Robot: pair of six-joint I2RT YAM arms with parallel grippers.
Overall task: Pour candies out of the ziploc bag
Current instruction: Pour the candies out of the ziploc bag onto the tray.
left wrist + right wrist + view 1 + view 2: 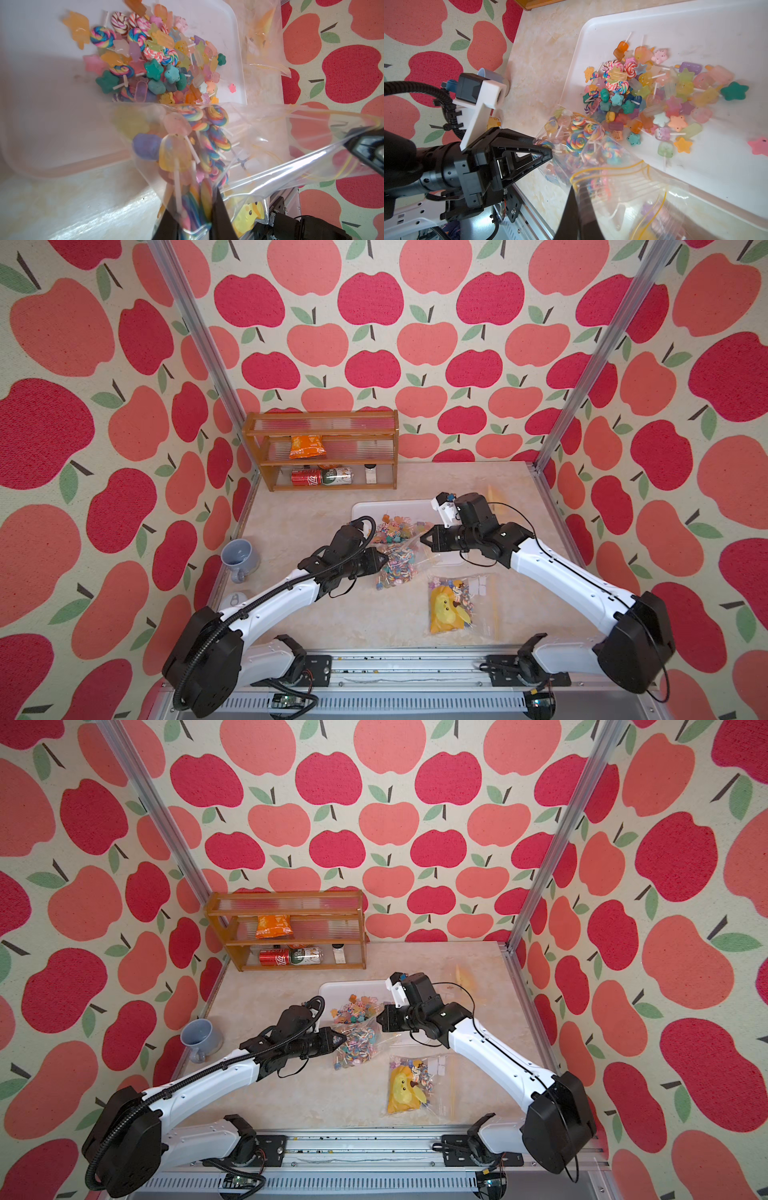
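Note:
The clear ziploc bag (pixel 398 563) (pixel 358 1043) hangs stretched between both grippers at the near edge of the white tray (pixel 365 508) (pixel 332 989). My left gripper (pixel 384 560) (pixel 193 207) is shut on a bottom corner of the bag (pixel 259 145), with lollipops pressed between its fingers. My right gripper (pixel 423 538) (pixel 577 193) is shut on the bag's yellow-zip mouth edge (pixel 612 172). A heap of candies (pixel 395 529) (pixel 155 62) (pixel 654 99) lies in the tray (pixel 695 31). More swirled lollipops (pixel 579 141) remain inside the bag.
A second clear bag with a yellow duck toy (pixel 451 608) lies near the front. A grey mug (pixel 239 556) stands left. A wooden shelf (pixel 320 423) at the back holds an orange snack packet (pixel 307 447) and cans (pixel 322 476). Another clear bag (pixel 496 497) lies back right.

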